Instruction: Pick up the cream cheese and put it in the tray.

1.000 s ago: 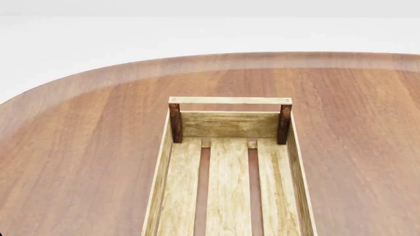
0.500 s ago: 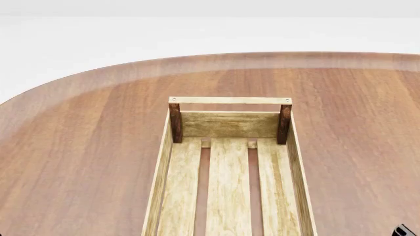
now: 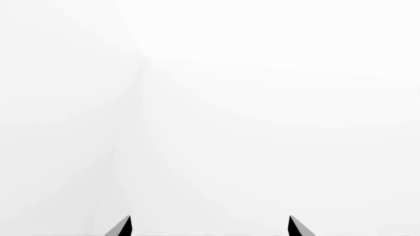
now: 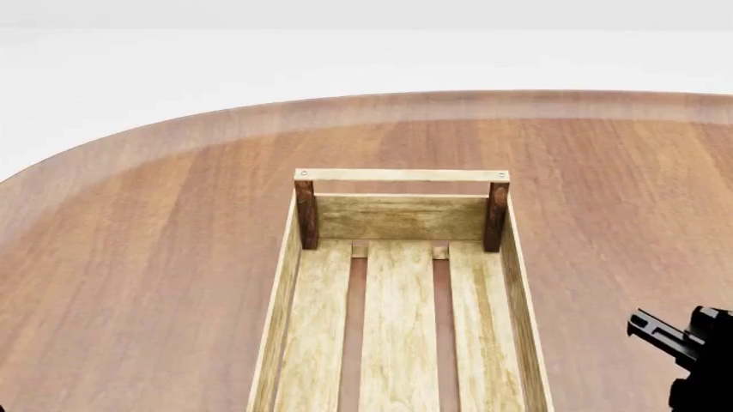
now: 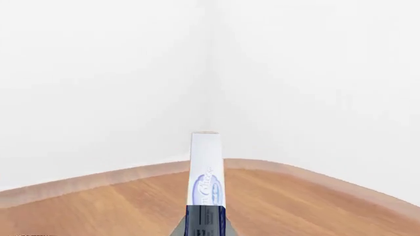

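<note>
Pale cream cheese (image 5: 206,172) stands on edge, clamped in the right gripper (image 5: 204,223) above the wooden tabletop (image 4: 149,257), near its right edge beside the tray (image 4: 517,283). Left gripper (image 3: 208,227): fingertips apart, facing blank white, nothing between them.

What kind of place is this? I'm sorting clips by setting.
Probably a bare simulated room, not a real kitchen: featureless white walls, one rounded wooden table carrying a slatted wooden tray, and a cream cheese box held in the right pincer.
</note>
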